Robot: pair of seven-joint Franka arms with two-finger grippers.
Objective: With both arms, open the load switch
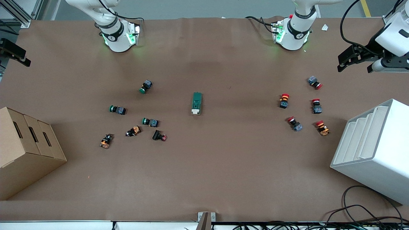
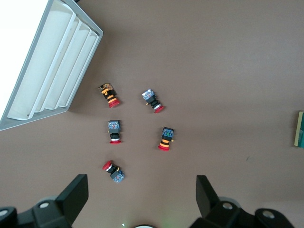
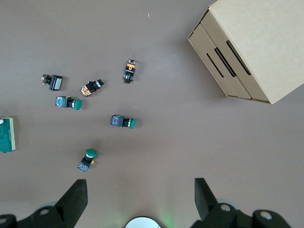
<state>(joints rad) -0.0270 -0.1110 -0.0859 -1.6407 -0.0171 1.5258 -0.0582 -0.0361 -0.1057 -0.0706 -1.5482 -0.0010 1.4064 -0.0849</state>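
The load switch [image 1: 196, 103] is a dark green block with a white tab at the end nearer the front camera. It lies alone mid-table, and its edge also shows in the left wrist view [image 2: 301, 129] and the right wrist view [image 3: 6, 135]. My left gripper [image 1: 341, 64] hangs open and empty above the left arm's end of the table, with the red buttons below its wide-apart fingers [image 2: 76, 194]. My right gripper [image 1: 16, 52] hovers open and empty above the right arm's end, looking down past its fingers [image 3: 76, 197] at the green buttons.
Several red push buttons [image 1: 284, 100] lie toward the left arm's end, beside a white slotted rack [image 1: 374, 143]. Several green and orange buttons [image 1: 150, 122] lie toward the right arm's end, near a cardboard box [image 1: 25, 150]. Cables [image 1: 367, 214] trail along the table's near edge.
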